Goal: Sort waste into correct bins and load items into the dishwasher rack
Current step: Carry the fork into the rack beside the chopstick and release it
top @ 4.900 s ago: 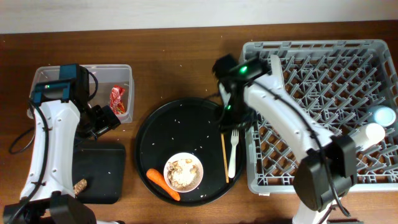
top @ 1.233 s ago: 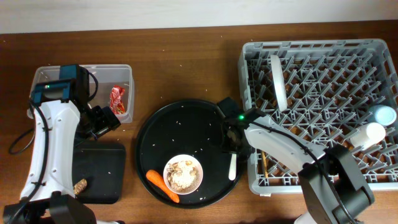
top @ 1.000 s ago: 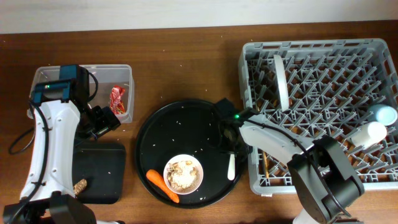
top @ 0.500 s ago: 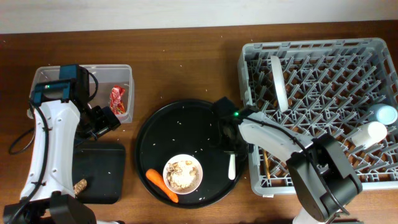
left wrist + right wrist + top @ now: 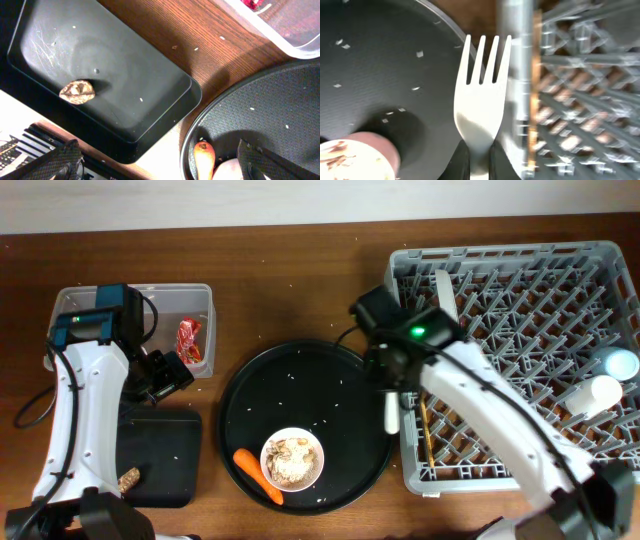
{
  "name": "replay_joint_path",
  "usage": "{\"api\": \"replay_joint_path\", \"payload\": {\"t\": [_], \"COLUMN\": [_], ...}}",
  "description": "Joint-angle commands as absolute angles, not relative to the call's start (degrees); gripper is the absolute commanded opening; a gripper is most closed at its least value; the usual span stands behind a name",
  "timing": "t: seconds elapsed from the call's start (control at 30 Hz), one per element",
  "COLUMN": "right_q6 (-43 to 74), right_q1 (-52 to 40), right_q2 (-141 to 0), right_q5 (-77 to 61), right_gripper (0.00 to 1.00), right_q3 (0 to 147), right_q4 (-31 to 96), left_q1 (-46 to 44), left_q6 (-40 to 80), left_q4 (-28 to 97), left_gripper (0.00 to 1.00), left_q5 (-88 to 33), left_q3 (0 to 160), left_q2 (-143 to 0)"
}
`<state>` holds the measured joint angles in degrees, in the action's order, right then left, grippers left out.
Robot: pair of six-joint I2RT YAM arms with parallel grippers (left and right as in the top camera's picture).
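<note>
My right gripper is shut on the handle of the white fork and holds it above the right rim of the round black tray, beside the grey dishwasher rack. In the right wrist view the fork points its tines away from the gripper, with the rack to its right. A pale plate stands in the rack, where a chopstick, a white cup and a blue cup also lie. My left gripper hangs open between the clear tub and the shallow black tray.
The round black tray carries a white bowl of food scraps and a carrot. A red wrapper lies in the clear tub. One brown scrap sits in the shallow black tray.
My right gripper closed on the fork and lifted it off the round tray, moving up and right toward the rack's edge. The left arm stayed still.
</note>
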<state>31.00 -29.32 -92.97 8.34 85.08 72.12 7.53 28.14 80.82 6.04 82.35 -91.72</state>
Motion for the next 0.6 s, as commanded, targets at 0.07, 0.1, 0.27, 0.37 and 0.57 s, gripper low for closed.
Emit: {"api": "replay_joint_path", "payload": {"t": [0.07, 0.1, 0.27, 0.37, 0.57], "right_q6": [25.54, 24.01, 18.15, 15.09, 15.00], "right_q1": [-21.04, -19.40, -16.47, -16.47, -16.47], "right_q2": [-93.17, -93.17, -93.27, -93.27, -93.27], "right_q5": [12.69, 12.12, 8.36, 4.86, 4.91], "right_gripper": [0.04, 0.04, 0.04, 0.04, 0.29], "right_q3": [83.29, 82.08, 73.54, 70.41, 69.63], "right_q4": [73.14, 72.38, 65.08, 61.14, 58.87], "left_q1": [7.79, 7.79, 7.79, 7.79, 7.77], "left_q6": [28.77, 28.80, 28.80, 28.80, 28.80], "left_q4": [81.08, 81.08, 81.06, 81.06, 81.08], "left_gripper": [0.99, 0.99, 0.99, 0.99, 1.00], "left_q5": [6.48, 6.48, 6.46, 6.46, 6.46], "left_q3": [82.32, 82.32, 82.32, 82.32, 82.32], "left_q2": [-91.05, -91.05, -91.05, -91.05, -91.05]}}
